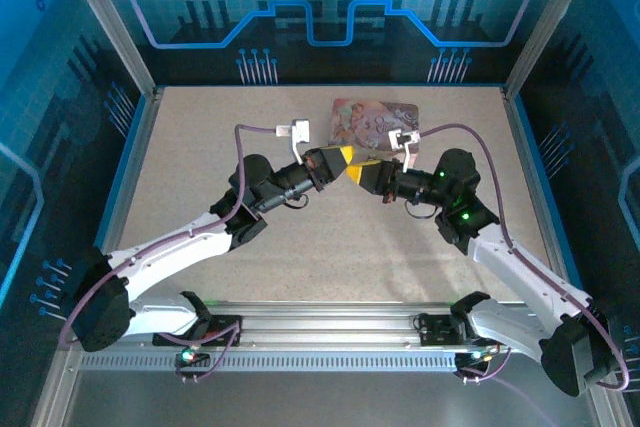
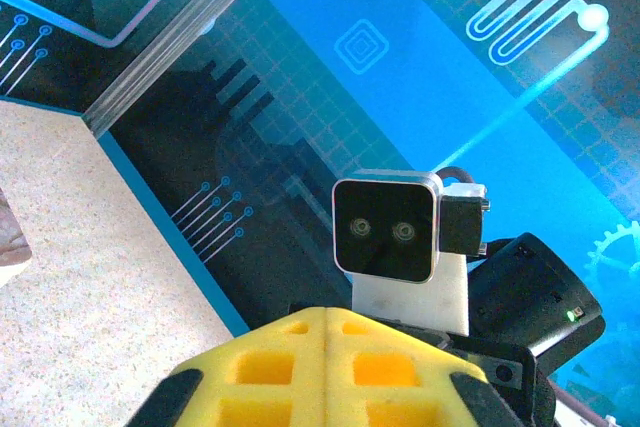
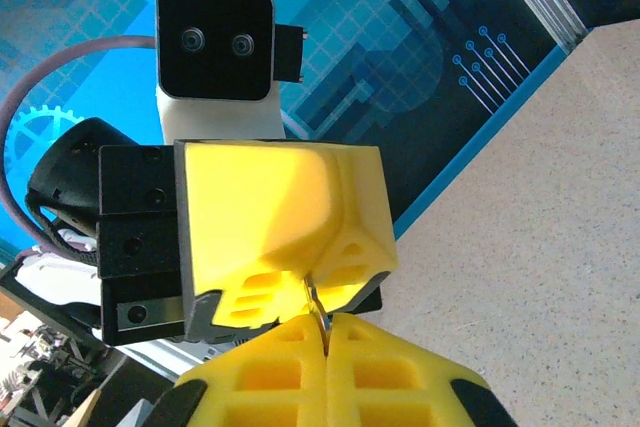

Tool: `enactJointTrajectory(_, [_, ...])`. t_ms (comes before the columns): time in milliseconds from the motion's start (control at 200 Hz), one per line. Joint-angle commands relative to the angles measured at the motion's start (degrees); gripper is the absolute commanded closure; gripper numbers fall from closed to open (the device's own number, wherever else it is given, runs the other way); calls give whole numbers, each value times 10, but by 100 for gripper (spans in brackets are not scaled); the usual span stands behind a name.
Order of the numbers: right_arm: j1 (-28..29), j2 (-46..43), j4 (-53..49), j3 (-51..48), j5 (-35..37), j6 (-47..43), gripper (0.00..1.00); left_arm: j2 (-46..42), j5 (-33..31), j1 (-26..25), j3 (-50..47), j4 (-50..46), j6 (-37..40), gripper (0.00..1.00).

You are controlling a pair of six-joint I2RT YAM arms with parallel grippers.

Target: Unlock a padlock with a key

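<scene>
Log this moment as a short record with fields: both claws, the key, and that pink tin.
left claw: shut, yellow fingers pressed together, tip to tip with the right claw above mid-table
right claw: shut, a thin grey metal sliver pinched in its finger seam
key: probably that sliver, reaching up to the left claw's fingertips
pink tin: flat on the table, just beyond the claws, untouched

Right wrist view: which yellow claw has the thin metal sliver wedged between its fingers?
The right gripper, at the bottom edge: the key sticks up from its closed seam, reaching the tips of the left gripper above.
</scene>
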Motion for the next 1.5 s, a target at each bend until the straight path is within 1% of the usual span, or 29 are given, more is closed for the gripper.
enactJointTrajectory(0, [-6,-15,-33,8,17,-22,100,-10,-10,-1,6,5,17,80])
enactJointTrajectory(40, [-6,-18,-50,8,21,-31,100,-13,-11,1,10,-8,22,74])
enactJointTrajectory(70, [-6,-22,-65,9,24,-42,100,-16,-11,3,13,-19,26,65])
enactJointTrajectory(135, [-7,-30,-108,12,32,-63,100,-22,-11,11,19,-44,32,59])
enactJointTrajectory(195, [-8,-40,-144,12,41,-83,100,-27,-13,21,23,-66,34,51])
enactJointTrajectory(365, [-10,-74,-277,28,88,-152,100,-26,-18,46,31,-123,45,40])
enactJointTrajectory(465, [-11,-95,-360,44,131,-197,100,-16,-29,48,54,-179,78,35])
enactJointTrajectory(570, [-20,-110,-438,59,173,-232,100,3,-39,48,92,-250,118,26])
enactJointTrajectory(700, [-60,-127,-483,54,166,-236,100,45,-44,47,161,-330,160,18])
enactJointTrajectory(815, [-89,-143,-526,51,179,-233,100,97,-47,47,221,-378,194,7])
enactJointTrajectory(845, [-93,-148,-539,50,188,-233,100,109,-45,47,235,-383,199,2])
enactJointTrajectory(1166, [-104,-171,-688,63,345,-229,100,245,-20,43,368,-436,235,1])
enactJointTrajectory(1301, [-105,-171,-731,66,386,-214,100,307,1,38,429,-458,244,1])
enactJointTrajectory(1496, [-107,-187,-780,70,442,-198,100,419,1,23,550,-517,271,1])
